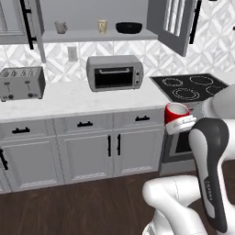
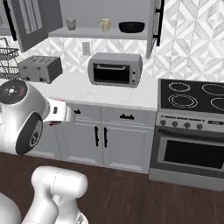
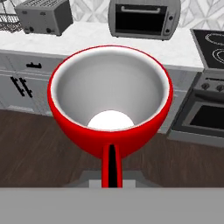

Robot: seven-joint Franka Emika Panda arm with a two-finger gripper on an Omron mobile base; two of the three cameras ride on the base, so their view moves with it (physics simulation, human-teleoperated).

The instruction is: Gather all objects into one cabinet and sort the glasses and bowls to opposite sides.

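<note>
The hand [image 3: 111, 175] is clamped on the red mug [image 3: 110, 98] by its handle, carried mouth-up; likely bound for the open cabinet [image 1: 96, 35], beside the tumbler [image 1: 102, 26].

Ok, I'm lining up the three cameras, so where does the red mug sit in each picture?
Left base view: red mug, right of centre, in front of the stove, above the arm's dark link.
Right base view: just a red sliver of it at left, under the white wrist.
Hand view: centre, white inside facing the camera, handle at the bottom.
Shared landmark: toaster oven on the counter.
</note>
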